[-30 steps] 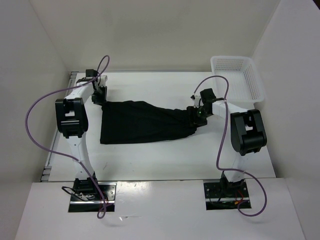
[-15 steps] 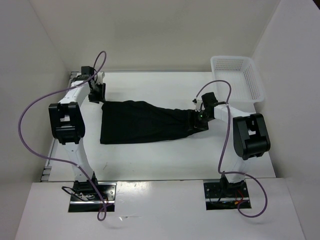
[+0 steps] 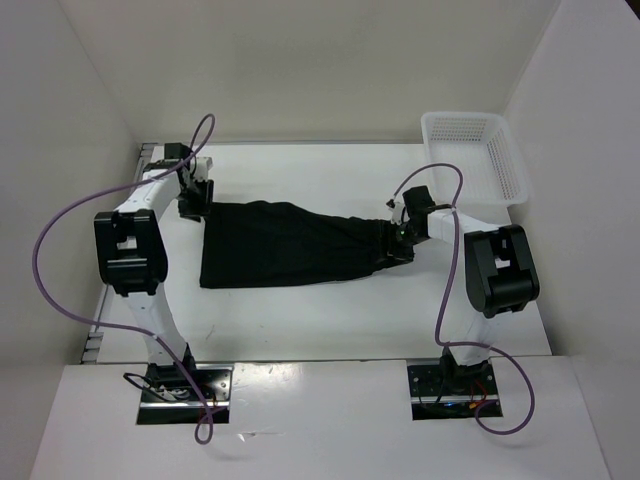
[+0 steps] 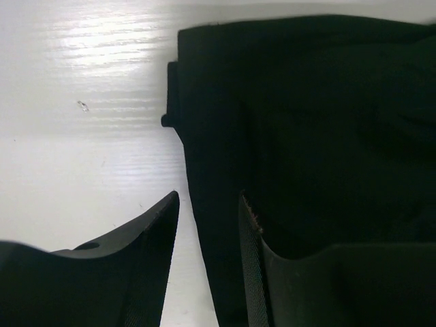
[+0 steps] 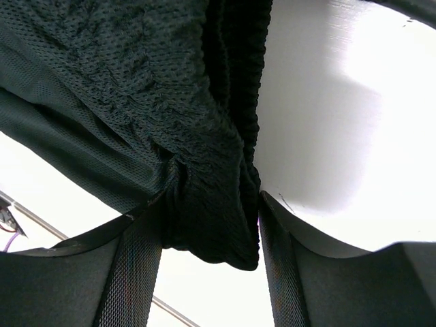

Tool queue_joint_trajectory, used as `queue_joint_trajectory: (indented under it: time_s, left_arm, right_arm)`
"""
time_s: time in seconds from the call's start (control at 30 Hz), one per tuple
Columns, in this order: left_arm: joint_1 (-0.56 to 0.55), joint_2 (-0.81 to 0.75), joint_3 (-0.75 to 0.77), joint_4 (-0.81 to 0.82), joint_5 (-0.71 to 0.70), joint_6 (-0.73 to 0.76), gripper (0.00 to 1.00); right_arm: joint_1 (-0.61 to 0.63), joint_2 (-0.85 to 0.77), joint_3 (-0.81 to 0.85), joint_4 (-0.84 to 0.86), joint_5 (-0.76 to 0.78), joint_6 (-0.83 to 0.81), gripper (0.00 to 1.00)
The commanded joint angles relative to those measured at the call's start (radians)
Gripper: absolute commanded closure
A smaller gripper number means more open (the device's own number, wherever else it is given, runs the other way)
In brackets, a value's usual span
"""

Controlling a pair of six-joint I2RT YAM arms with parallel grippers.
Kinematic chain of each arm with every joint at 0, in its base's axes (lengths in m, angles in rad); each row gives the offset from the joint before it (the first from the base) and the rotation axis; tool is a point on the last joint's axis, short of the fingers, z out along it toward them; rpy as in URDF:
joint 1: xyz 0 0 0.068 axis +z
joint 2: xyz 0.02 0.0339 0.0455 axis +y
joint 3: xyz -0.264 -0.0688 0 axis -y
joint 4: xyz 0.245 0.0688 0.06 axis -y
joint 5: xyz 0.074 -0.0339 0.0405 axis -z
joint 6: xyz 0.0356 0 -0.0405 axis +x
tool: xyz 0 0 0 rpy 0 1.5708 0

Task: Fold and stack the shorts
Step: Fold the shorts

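Spread flat across the middle of the white table [image 3: 300, 320]: plain black soft-fabric shorts [image 3: 285, 245]. Pinched at the bunched right end by the right gripper [image 5: 211, 199], clenched on the cloth. At the far left corner, left gripper [image 4: 208, 204] released, fingers apart astride the hem. Well apart, far right: white plastic mesh basket [image 3: 470, 150].

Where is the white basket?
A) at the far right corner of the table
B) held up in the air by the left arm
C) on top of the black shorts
A: the white basket sits at the far right corner of the table, apart from the shorts lying mid-table.
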Motion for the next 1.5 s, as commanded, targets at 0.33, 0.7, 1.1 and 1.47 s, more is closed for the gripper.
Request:
queue_joint_trajectory:
  time_s: [0.33,0.7,1.1,1.47]
  left_arm:
    - [-0.132,-0.076,-0.013,-0.064,0.141,0.004,0.52]
    - [-0.394,0.074,0.16,-0.035,0.268,0.004,0.48]
    - [-0.543,0.22,0.202,0.06,0.21,0.004,0.48]
    - [-0.586,0.237,0.252,0.071,0.165,0.004,0.48]
  right_arm:
    - [0.01,0.003,0.026,0.022,-0.001,-0.024,0.61]
    - [0.019,0.013,0.11,0.022,0.056,-0.055,0.77]
    - [0.019,-0.04,0.156,0.022,0.094,-0.093,0.85]
    - [0.019,-0.049,0.266,0.022,0.16,-0.188,0.92]
